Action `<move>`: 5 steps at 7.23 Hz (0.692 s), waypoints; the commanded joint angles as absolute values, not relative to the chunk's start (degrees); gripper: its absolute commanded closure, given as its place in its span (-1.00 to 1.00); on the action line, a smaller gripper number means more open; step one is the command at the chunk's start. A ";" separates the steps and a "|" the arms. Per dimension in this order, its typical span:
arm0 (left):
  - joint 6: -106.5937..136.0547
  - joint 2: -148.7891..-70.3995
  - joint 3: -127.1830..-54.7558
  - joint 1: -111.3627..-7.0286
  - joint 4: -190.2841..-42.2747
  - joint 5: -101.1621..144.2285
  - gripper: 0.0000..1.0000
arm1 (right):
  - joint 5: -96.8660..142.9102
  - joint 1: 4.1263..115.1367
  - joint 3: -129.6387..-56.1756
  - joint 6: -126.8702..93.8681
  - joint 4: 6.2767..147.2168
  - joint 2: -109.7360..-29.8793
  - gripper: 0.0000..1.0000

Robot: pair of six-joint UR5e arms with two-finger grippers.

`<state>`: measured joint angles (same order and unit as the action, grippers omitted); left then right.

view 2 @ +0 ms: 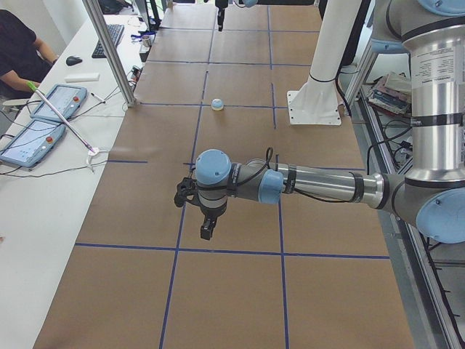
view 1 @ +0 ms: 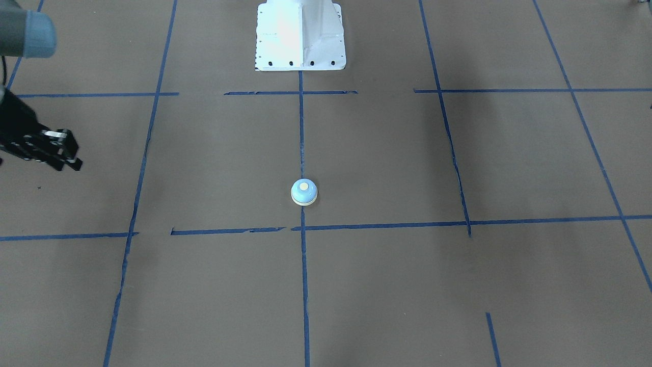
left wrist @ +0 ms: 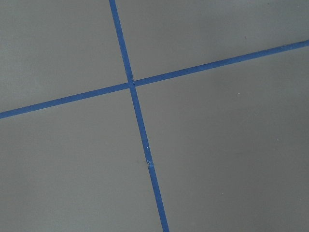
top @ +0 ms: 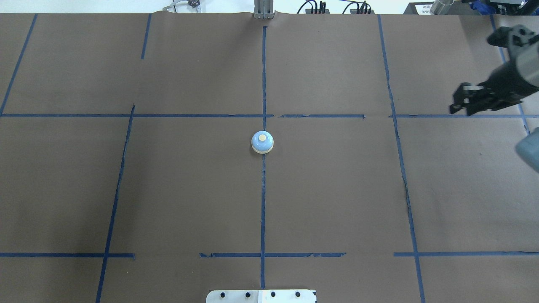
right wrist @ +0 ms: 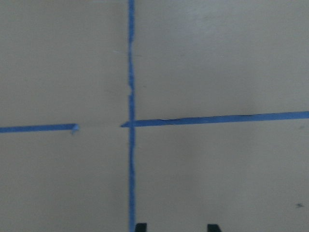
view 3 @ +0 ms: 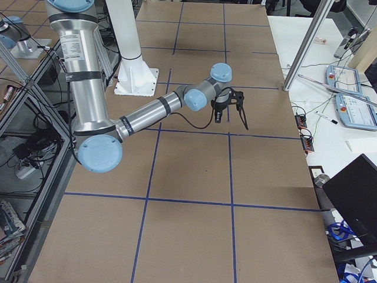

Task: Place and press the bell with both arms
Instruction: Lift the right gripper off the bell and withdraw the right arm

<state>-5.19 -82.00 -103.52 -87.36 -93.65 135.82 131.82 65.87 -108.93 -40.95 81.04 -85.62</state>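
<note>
There's the bell, upright in the middle of the table, on the centre tape line and well clear of every edge. It looks light and rigid, with a smooth dome that's probably slippery, so I'd pinch low at the cream base ring and save the button for a straight-down tap. The right gripper hovers by the right edge, its fingertips spread in its wrist view. The left gripper shows only from the left end, and I cannot tell how its fingers stand.
</note>
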 commanded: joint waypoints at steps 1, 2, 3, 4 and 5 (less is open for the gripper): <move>-5.19 -82.09 -103.36 -87.36 -93.17 135.79 -1.00 | 134.99 76.52 -108.02 -20.10 81.56 -95.76 -1.00; -4.84 -82.52 -102.32 -87.28 -92.82 135.79 -1.00 | 135.09 79.68 -107.32 -13.34 81.56 -99.19 -1.00; -1.53 -82.53 -102.13 -87.28 -92.81 135.70 -1.00 | 135.17 82.85 -105.14 -7.01 81.48 -101.32 -1.00; -0.89 -81.83 -102.48 -87.28 -92.90 135.79 -1.00 | 137.09 87.75 -103.12 1.24 82.26 -102.82 -1.00; -0.97 -80.26 -103.44 -87.28 -92.90 135.88 -1.00 | 138.24 89.80 -99.53 6.97 83.22 -102.57 -1.00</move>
<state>-1.52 -81.64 -102.68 -87.28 -92.89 135.79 136.72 86.10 -103.19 -1.18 82.25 -101.80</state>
